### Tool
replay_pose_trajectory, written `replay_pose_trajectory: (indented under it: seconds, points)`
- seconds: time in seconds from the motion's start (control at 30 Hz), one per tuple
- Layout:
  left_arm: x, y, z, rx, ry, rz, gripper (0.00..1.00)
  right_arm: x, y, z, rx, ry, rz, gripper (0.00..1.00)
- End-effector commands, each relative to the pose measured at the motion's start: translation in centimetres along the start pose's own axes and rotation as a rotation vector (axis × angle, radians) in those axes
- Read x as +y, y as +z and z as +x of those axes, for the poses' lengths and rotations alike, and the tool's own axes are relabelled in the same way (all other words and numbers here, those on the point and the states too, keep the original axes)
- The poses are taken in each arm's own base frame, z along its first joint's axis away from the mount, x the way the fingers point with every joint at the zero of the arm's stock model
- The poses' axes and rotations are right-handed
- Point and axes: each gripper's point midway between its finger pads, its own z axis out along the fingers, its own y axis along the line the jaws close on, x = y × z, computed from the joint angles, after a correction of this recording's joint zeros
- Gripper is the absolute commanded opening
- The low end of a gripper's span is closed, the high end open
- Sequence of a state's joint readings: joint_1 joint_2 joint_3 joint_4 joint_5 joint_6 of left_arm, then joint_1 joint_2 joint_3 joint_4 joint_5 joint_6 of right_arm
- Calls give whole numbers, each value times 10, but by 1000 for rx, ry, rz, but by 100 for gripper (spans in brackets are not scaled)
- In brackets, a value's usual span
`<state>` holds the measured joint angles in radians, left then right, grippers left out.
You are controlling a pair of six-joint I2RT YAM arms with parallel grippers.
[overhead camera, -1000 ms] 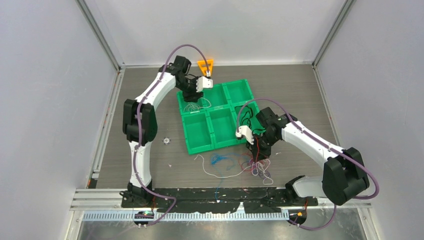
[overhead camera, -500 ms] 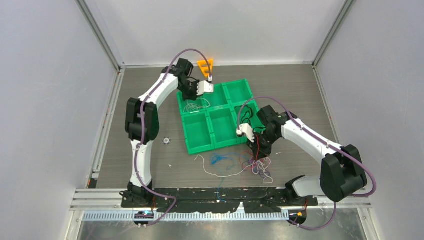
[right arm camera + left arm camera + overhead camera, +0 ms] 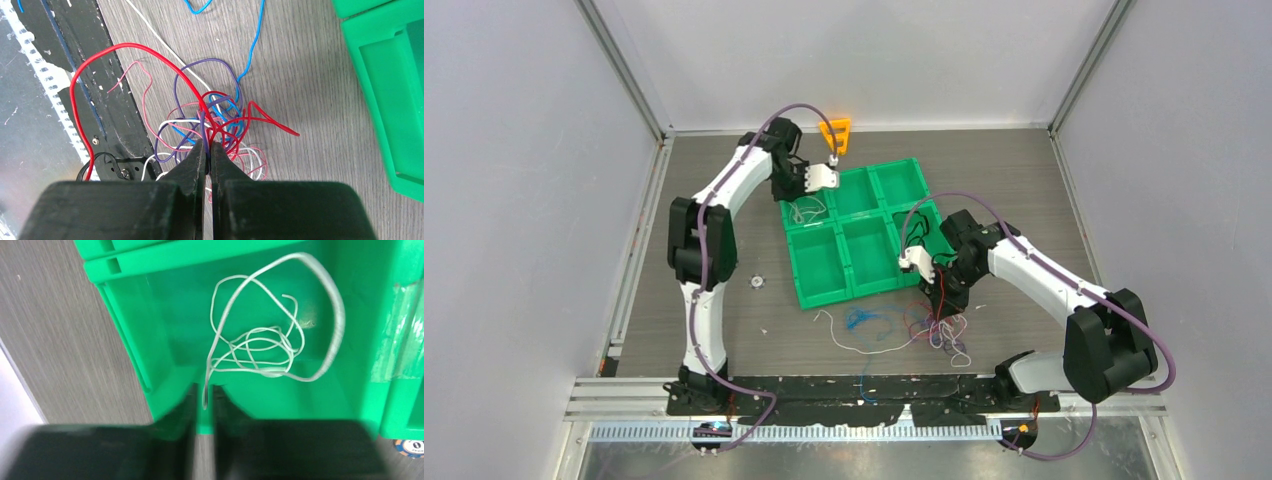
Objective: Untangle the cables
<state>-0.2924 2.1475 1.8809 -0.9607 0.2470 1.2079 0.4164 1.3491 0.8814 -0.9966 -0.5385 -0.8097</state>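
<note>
Item 1: white cable point(image 3: 260, 347), loosely coiled in the back-left compartment of your green tray point(image 3: 824, 292). Left gripper point(image 3: 204, 405) is over it, fingers drawn together at the cable's loose end; you cannot tell whether they grip it.

Item 2: tangle of cables point(image 3: 215, 115), red, purple, blue, pink and white, on the bench point(image 3: 310, 75) beside the tray. Right gripper point(image 3: 207, 145) has its fingers pressed together, pinching red and purple strands.

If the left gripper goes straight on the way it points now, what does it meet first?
Most likely the white cable coiled in a compartment of the green tray, though depth is unclear.
</note>
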Motion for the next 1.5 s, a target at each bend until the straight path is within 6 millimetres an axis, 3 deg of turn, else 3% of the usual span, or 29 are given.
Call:
replay_pose_trajectory:
  seconds: [0.0, 0.03, 0.1, 0.3, 0.43, 0.57, 0.67, 0.9, 1.03, 1.27, 1.47]
  points:
    - [16, -9, -22, -8, -8, -77, 39, 0, -5, -9, -27, -10, -9, 6]
    - [17, -12, -30, -41, -22, -85, 54, -1, -5, -10, -30, -10, -9, 6]
    - [18, -25, -47, -123, -57, -103, 67, -2, -8, -14, -45, -9, -5, 5]
    - [-8, -100, -101, -421, -137, -133, 82, 6, -27, -44, -185, -45, -10, 5]
    - [-49, -145, -129, -622, -195, -133, 94, 22, -48, -71, -312, -96, -24, 6]
    - [-119, -173, -158, -746, -156, -43, 95, 36, -66, -87, -399, -134, -28, 6]
    - [-173, -161, -168, -754, -92, 30, 90, 42, -70, -85, -405, -149, -19, 5]
    - [-261, -82, -160, -585, -17, 173, 79, 39, -61, -47, -234, -140, -6, 5]
    - [-281, -51, -164, -509, 70, 179, 69, 28, -49, -24, -148, -117, 43, 5]
    - [-307, -18, -172, -473, 323, 189, 49, 15, -34, -10, -87, -93, 53, 6]
    - [-327, 5, -166, -398, 450, 240, 47, 11, -28, -8, -60, -79, 35, 10]
